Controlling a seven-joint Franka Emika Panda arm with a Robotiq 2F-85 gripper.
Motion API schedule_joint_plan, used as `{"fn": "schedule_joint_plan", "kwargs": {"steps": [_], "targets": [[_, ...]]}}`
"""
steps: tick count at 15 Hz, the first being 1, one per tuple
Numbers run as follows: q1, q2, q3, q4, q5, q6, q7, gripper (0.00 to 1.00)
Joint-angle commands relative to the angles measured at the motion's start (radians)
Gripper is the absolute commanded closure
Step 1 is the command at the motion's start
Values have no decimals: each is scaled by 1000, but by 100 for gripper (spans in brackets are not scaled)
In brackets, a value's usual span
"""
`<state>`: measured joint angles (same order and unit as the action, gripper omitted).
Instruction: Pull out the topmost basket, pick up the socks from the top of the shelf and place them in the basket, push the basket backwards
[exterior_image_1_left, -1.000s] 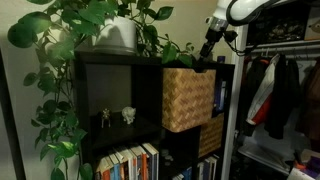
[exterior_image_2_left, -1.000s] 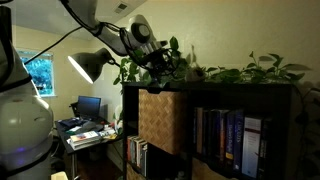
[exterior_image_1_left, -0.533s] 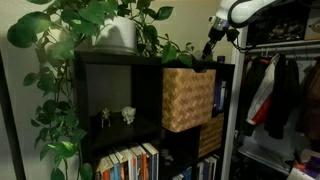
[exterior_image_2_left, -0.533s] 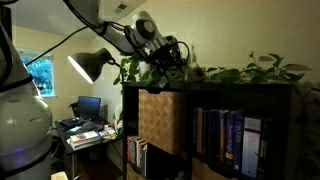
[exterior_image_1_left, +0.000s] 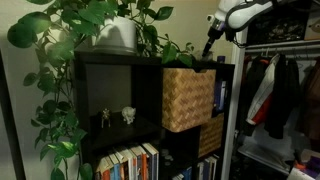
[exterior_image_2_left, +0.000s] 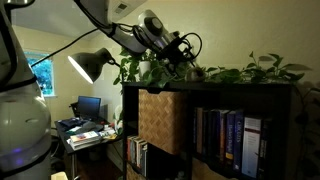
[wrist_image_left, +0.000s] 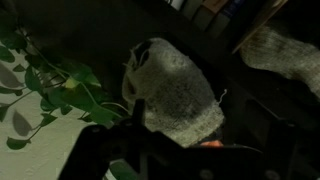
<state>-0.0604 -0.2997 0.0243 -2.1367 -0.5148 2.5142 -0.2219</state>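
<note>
The tall black cube shelf is filling both exterior views, its flat top serving as a ledge for a trailing pothos plant in a pale pot and, per the wrist view, for a sock. The topmost basket, a cube of tan woven wicker, is sitting in its upper compartment and appears to be jutting a little past the shelf front, which would leave its open top reachable from above; a second woven basket is resting in the compartment below. Books are occupying the neighbouring cells, and two small figurines are standing on a middle ledge. Beside the shelf, garments are hanging from a metal clothes rack. The Panda arm is reaching in from above, and its gripper is hovering over the shelf top near the basket's corner, among the leaves. In the wrist view a speckled grey sock is lying directly ahead of the fingers, with the jaws open and not pinching it; a second sock is lying in the open basket. The step in hand is judged to be positioning the gripper over the sock to grasp it for transfer into the basket.
</note>
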Motion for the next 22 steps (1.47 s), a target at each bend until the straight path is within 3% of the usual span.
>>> {"fn": "schedule_joint_plan", "kwargs": {"steps": [1, 10, 11, 13, 22], "targets": [[-16, 59, -12, 63, -53, 34, -31, 0], [-6, 166, -33, 131, -51, 35, -70, 0], [-6, 169, -33, 133, -52, 33, -69, 23], [-5, 169, -33, 132, -52, 30, -68, 32], [-3, 105, -15, 102, -87, -14, -2, 87]]}}
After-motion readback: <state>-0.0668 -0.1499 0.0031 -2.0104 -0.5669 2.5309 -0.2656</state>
